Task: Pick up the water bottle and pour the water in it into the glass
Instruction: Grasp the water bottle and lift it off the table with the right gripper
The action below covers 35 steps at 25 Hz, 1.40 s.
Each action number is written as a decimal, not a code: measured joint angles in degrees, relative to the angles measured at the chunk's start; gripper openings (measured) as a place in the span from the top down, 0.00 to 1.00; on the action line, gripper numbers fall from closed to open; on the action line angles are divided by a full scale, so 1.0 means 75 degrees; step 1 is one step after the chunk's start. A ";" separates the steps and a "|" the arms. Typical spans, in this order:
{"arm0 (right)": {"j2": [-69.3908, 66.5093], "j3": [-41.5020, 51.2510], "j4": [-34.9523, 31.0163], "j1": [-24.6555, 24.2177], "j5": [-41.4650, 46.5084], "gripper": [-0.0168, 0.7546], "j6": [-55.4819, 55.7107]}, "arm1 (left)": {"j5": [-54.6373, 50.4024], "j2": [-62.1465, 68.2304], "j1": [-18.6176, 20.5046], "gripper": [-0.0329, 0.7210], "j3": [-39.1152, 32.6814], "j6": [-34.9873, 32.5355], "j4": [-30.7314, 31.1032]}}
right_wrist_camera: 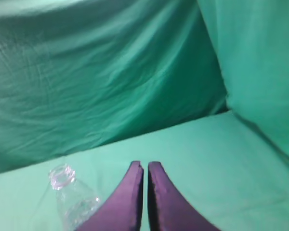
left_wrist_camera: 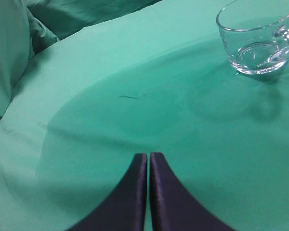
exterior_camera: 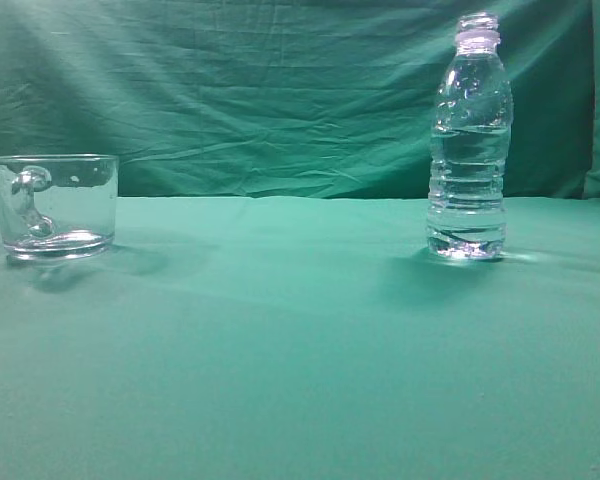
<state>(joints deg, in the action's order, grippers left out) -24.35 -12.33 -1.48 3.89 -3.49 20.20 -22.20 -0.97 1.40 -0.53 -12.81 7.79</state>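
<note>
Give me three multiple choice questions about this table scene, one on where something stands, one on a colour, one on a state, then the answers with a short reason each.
1. In the exterior view, where does the glass stand relative to the water bottle?
A. To its left, apart
B. Touching it on its right
C. Behind it

2. What colour is the tablecloth?
A. Red
B. Green
C. White

3. How is the left gripper?
A. Shut on the glass
B. Wide open
C. Shut, holding nothing

Answers: 1 A, bare cloth lies between them. 2 B, the cloth is green in all views. 3 C, its fingertips meet over bare cloth, short of the glass.
</note>
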 joint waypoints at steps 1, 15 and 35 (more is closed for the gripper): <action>-0.0249 0.0000 0.0118 0.0231 -0.0044 0.98 0.0016 | 0.0000 0.0000 0.0000 0.96 0.0000 0.0000 0.0000; -0.5308 -0.0044 0.2219 0.1819 -0.4414 0.79 -0.0388 | 0.0000 0.0000 0.0000 0.96 0.0000 0.0000 0.0000; -1.0598 -0.2092 0.1649 0.1819 -0.6592 0.14 -0.0543 | 0.0000 0.0000 0.0000 0.96 0.0000 0.0000 0.0000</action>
<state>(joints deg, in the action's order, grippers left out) -103.84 -28.02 10.88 17.53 -52.93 16.13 -22.20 -0.97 1.40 -0.53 -12.81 7.79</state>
